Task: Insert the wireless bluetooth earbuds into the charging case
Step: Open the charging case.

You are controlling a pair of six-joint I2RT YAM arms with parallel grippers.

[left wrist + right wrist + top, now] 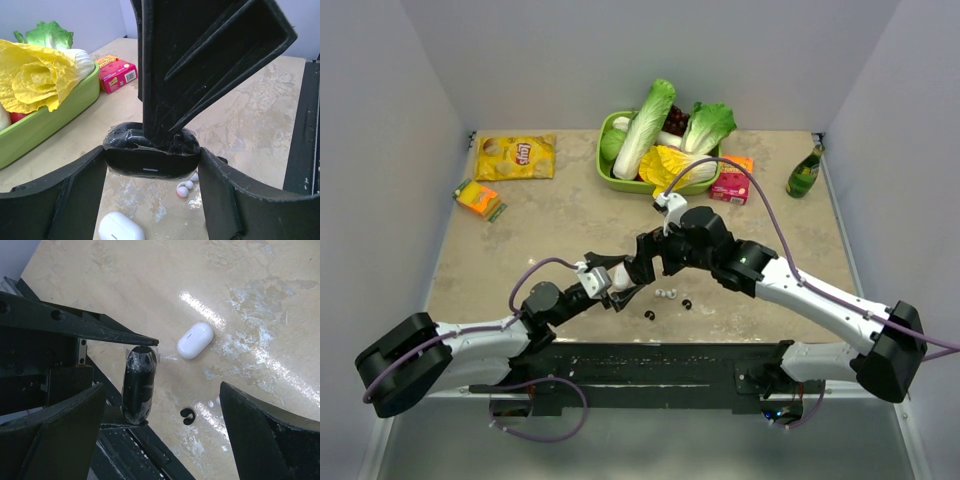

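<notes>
Status: insertion not done. The charging case (195,340) (white, glossy) lies flat on the bench (540,230) near the black oval pod (139,385) but apart from it, lid apparently closed. Two white earbuds (185,188) lie loose on the bench below the pod, outside the case. Small black pieces (650,315) lie near the pod; cannot tell what they are.

Left pincer (152,159) pinches the pod by its two ends, clear of the bench. The pod is wrapped in clear film. Right pincer (162,386) is spread wide, one finger against the pod, holding nothing.

Judgement: early stage. Left to do: open the case, lift each earbud, seat both, close. The pod's role is unclear
</notes>
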